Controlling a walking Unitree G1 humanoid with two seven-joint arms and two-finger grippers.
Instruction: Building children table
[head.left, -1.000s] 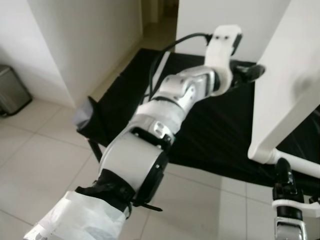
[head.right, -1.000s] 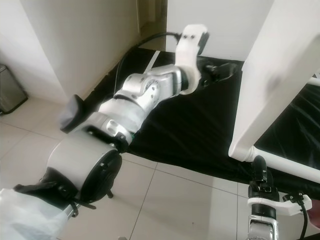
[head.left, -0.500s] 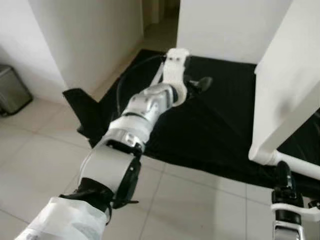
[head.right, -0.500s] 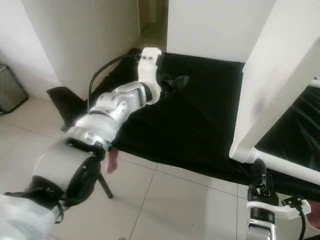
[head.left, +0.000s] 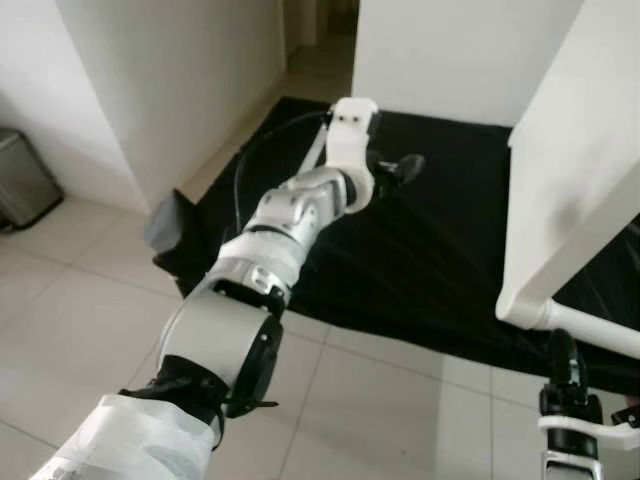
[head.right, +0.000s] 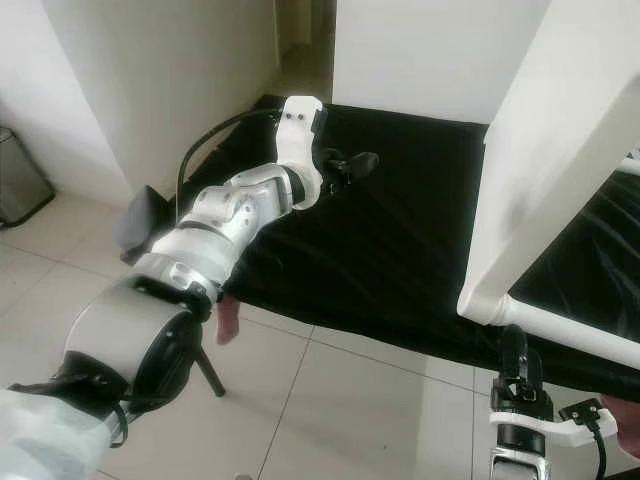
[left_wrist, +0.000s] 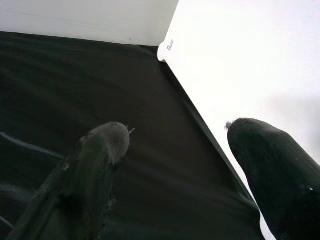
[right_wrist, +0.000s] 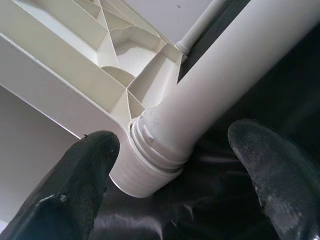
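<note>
left hand reaches far out over the black sheet in the left eye view, its arm stretched from the near corner toward the wall, and nothing sits between its fingers. the white tabletop stands tipped on edge at the right, one leg screwed into its low corner and lying out across the sheet, probably so the sockets can be reached. right hand points up just under that corner.

right eye view tells the same: right hand waits below the leg joint, likely ready to steady or turn it.

left wrist view: the two fingers are spread apart over the sheet, empty, with the tabletop's flat face just beyond one tip.

right wrist view: the fingers stand wide on either side of the threaded collar where the leg enters the ribbed underside, not touching it. a grip there would suit tightening the leg.
</note>
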